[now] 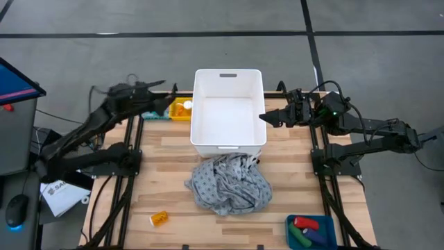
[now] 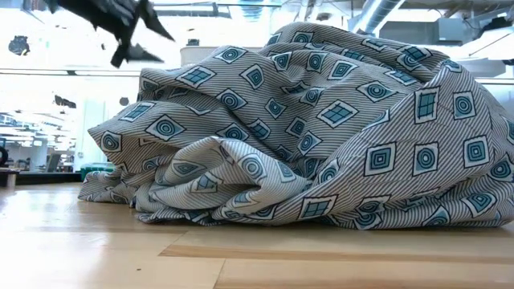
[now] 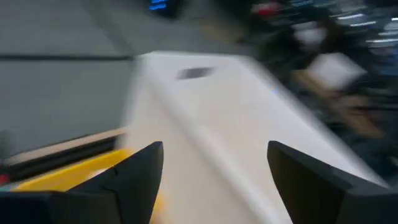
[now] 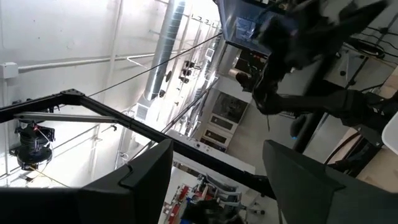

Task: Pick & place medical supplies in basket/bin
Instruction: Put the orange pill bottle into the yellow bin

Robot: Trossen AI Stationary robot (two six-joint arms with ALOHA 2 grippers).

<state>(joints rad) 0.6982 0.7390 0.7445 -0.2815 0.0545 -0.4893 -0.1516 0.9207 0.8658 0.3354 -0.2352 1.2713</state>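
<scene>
High view looks down on a pale wooden slatted tabletop (image 1: 173, 149) with a white rectangular plastic bin (image 1: 229, 110) at the middle of its far edge. The left hand (image 1: 168, 97) hovers just beside the bin's left wall, above a small yellow tray (image 1: 182, 109) that holds an orange pill bottle with a white cap (image 1: 186, 105); its two dark fingers (image 3: 134, 180) stand wide apart with nothing between them, the white bin showing past them in the left wrist view. The right hand (image 1: 267, 117) sits at the bin's right wall, its fingers (image 4: 140, 180) parted and holding nothing, tipped up toward the ceiling in its wrist view. A crumpled grey cloth with a blue square pattern (image 1: 229, 182) lies mid-tabletop, touching the bin's near wall, and fills the low view. A lone orange pill bottle (image 1: 159, 219) lies near the near left corner. At the near right corner a blue tray (image 1: 291, 223) holds a red bottle (image 1: 305, 223), a green piece (image 1: 300, 237) and a dark blue cylinder (image 1: 320, 235).
</scene>
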